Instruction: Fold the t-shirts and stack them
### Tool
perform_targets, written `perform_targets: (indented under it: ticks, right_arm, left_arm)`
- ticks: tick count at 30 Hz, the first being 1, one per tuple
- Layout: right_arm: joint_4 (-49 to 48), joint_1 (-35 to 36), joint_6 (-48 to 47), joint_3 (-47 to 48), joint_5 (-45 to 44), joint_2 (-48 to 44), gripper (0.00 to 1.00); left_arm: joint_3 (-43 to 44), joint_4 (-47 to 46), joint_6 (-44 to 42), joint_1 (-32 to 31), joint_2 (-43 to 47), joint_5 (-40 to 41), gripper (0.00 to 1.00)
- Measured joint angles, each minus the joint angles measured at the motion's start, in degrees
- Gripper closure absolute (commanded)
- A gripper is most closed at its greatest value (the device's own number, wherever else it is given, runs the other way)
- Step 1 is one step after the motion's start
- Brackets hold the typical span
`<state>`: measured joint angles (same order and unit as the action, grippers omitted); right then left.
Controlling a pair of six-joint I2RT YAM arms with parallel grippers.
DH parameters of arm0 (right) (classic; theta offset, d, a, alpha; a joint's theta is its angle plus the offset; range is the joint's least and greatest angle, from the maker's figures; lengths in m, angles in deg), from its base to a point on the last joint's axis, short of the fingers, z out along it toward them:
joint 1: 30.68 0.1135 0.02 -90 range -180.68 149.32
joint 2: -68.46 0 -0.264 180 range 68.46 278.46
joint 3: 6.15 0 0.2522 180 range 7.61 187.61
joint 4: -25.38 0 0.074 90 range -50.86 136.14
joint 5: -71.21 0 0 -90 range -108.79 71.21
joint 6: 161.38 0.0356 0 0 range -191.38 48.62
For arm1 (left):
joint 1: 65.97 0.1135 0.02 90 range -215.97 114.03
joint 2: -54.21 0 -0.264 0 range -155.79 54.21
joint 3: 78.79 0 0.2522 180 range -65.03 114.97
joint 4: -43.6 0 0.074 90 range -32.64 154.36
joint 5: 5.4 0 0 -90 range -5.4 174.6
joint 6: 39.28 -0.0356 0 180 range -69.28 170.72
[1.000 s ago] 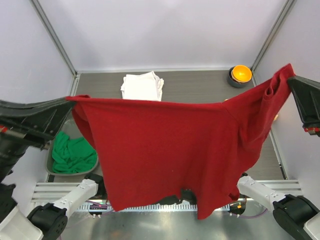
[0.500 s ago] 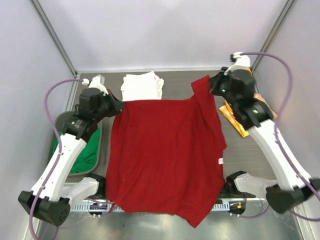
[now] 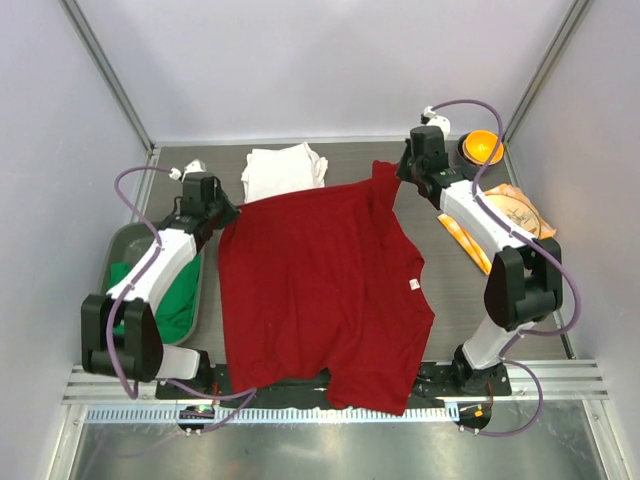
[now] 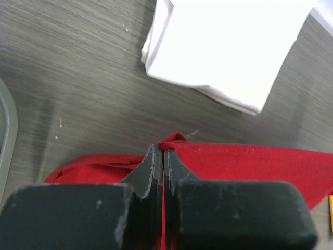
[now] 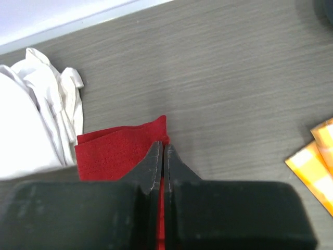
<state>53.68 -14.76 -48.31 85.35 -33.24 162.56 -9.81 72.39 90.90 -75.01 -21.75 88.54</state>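
The red t-shirt (image 3: 320, 290) lies with only its near part on the table, its far edge held up, its near hem draped over the front edge and a small white label (image 3: 411, 285) showing on the right. My left gripper (image 3: 228, 212) is shut on its far left corner (image 4: 250, 161), low over the table. My right gripper (image 3: 395, 175) is shut on the far right corner (image 5: 114, 148), which is folded double. A folded white t-shirt (image 3: 283, 172) sits just beyond the red one's far edge. A green t-shirt (image 3: 165, 300) lies crumpled in a bin at the left.
The grey bin (image 3: 120, 245) stands along the left wall. An orange patterned cloth (image 3: 510, 215) lies at the right under the right arm. A dark pot with an orange top (image 3: 482, 148) is in the far right corner. Walls close in both sides.
Both arms have come down from holding the red t-shirt stretched high in the air. The shirt's near part now lies on the table, its far corners still gripped and held up.
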Motion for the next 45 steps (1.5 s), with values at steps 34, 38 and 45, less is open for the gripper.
perform_targets:
  ticks: [34,38,45]
  right_arm:
    - [6.8,-1.7,-2.4,16.0,-2.4,1.2,0.00]
    - [11.0,2.6,-1.4,9.9,-3.6,-6.9,0.00]
    - [14.4,5.7,1.4,-10.8,-2.9,-10.5,0.01]
  left_arm:
    - [26.7,18.6,5.0,6.4,-10.2,13.2,0.00]
    - [22.2,21.8,4.8,0.6,-5.7,10.4,0.00]
    - [13.2,25.6,4.4,-12.2,-6.2,4.5,0.00]
